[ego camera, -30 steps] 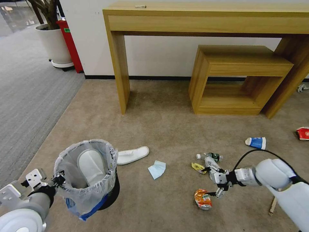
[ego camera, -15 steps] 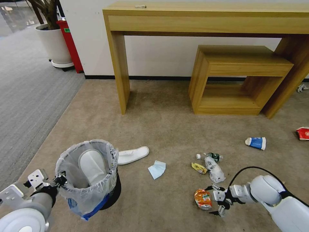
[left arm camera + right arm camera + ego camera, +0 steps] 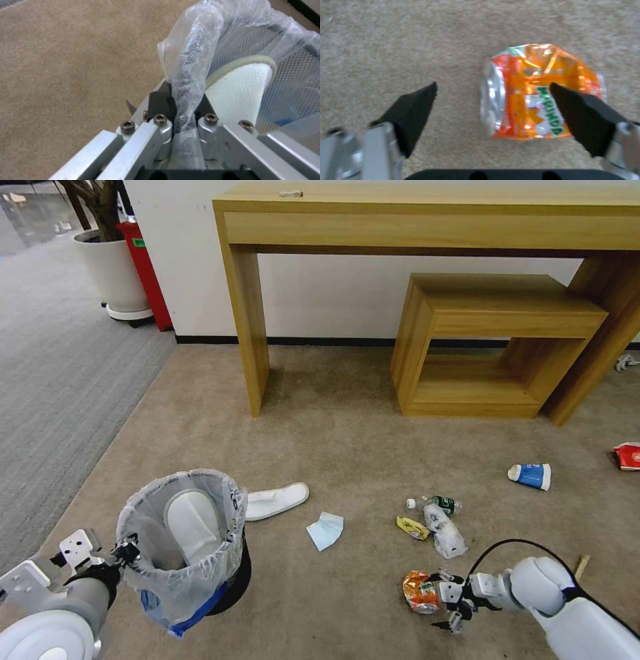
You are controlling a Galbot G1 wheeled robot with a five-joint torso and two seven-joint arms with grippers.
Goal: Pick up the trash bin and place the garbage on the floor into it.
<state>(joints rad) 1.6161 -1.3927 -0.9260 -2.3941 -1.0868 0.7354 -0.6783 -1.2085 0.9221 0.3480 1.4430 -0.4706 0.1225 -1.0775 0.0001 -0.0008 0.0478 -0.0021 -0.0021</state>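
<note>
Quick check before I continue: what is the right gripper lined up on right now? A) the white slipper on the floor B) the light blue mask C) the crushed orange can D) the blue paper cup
C: the right gripper is open, low over the carpet at the crushed orange can, one fingertip across its label.

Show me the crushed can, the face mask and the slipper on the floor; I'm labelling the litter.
crushed can [image 3: 538, 92], right wrist view, orange side wall.
face mask [image 3: 325, 531], head view, middle of the blue sheet.
slipper [image 3: 277, 501], head view, white upper.
</note>
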